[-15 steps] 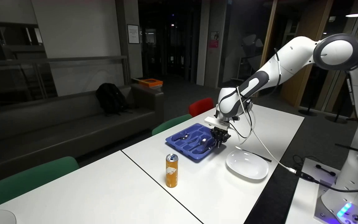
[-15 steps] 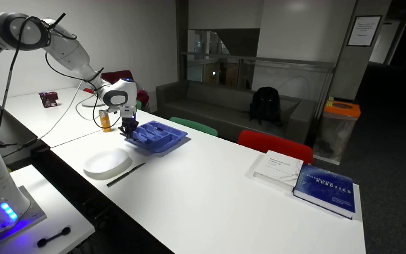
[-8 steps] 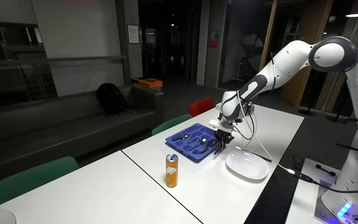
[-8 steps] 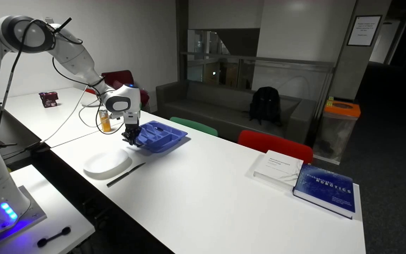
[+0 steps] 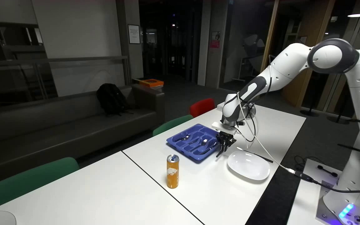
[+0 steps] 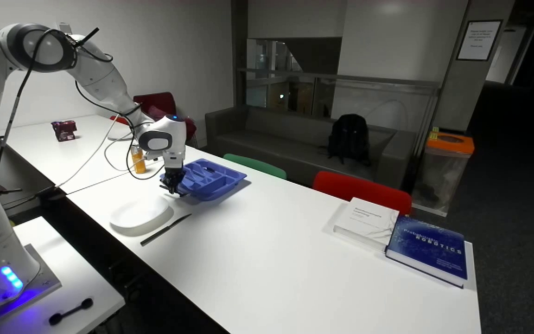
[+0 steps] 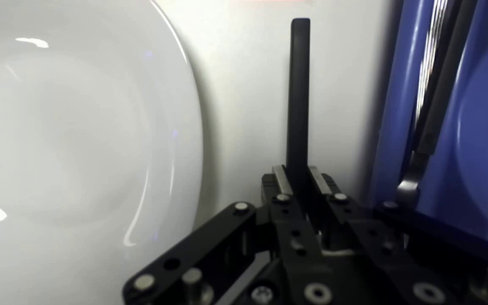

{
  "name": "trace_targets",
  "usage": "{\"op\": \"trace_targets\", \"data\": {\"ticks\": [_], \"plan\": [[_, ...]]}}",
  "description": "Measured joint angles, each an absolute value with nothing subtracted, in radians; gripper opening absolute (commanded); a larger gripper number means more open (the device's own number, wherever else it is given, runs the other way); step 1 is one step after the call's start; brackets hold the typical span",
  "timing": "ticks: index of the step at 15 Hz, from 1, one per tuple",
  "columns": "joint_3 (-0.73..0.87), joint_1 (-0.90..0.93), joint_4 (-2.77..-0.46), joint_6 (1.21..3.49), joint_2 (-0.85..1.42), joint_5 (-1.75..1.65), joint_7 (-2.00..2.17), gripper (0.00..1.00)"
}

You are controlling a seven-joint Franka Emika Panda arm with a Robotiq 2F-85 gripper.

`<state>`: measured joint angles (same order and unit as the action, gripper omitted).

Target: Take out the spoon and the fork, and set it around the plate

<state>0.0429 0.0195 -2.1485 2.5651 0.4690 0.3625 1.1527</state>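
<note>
Though its working end is hidden, a dark-handled utensil (image 7: 299, 93) is pinched by the tool (image 7: 301, 178) beside the plate (image 7: 70, 140).
It is held near the plate, on the side toward the blue tray (image 7: 400, 97); which piece it is, and whether it touches the surface (image 5: 211, 184), cannot be told. The tool is drawn in to a narrow gap that the utensil fills. A knife (image 6: 167, 228) lies just beside the plate, along another side; farther from the plate, the tray holds other cutlery (image 7: 443, 97), and an orange can (image 5: 172, 175) stands well apart. Setting out this piece seems the step in hand, its mate probably yet to fetch. The next move likely calls for lining the utensil up beside the plate, lowering it flat, and then letting go.
</note>
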Motion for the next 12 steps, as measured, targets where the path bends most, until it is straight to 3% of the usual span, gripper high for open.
{"op": "trace_targets", "data": {"ticks": [12], "plan": [[0.025, 0.01, -2.148, 2.565, 0.494, 0.452, 1.077, 0.03]]}}
